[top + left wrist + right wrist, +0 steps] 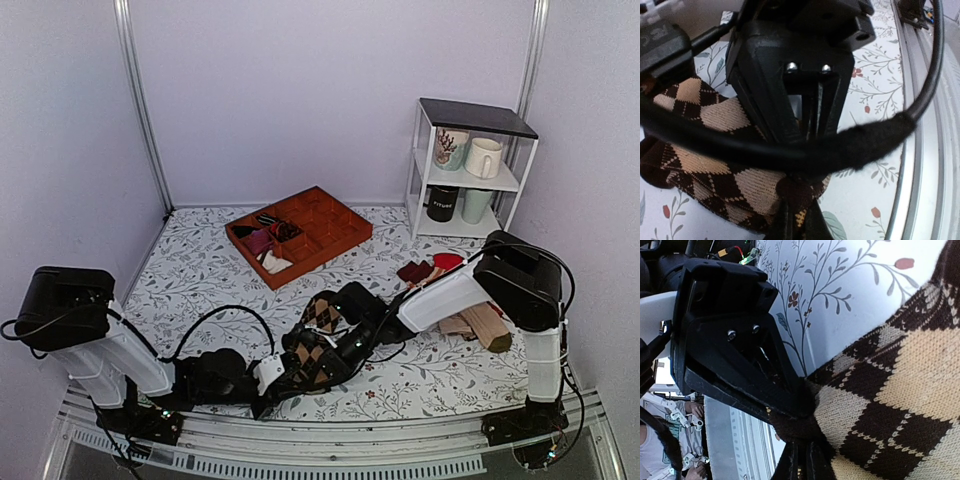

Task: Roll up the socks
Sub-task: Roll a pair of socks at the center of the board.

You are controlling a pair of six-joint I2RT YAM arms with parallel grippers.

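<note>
Long dark brown knit socks with tan and black argyle diamonds (310,362) lie near the middle of the near edge of the floral-patterned desk (200,270). Your left end effector (796,212) and right end effector (801,452) each pinch the same sock end, almost touching. This paired grip probably lets you turn the end over evenly to begin the roll.

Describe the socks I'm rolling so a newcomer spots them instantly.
On the floral-print tablecloth, look at the middle of the front edge. The long dark brown socks lie there, pinched by the left gripper and right gripper. Only they carry tan argyle diamonds.
</note>
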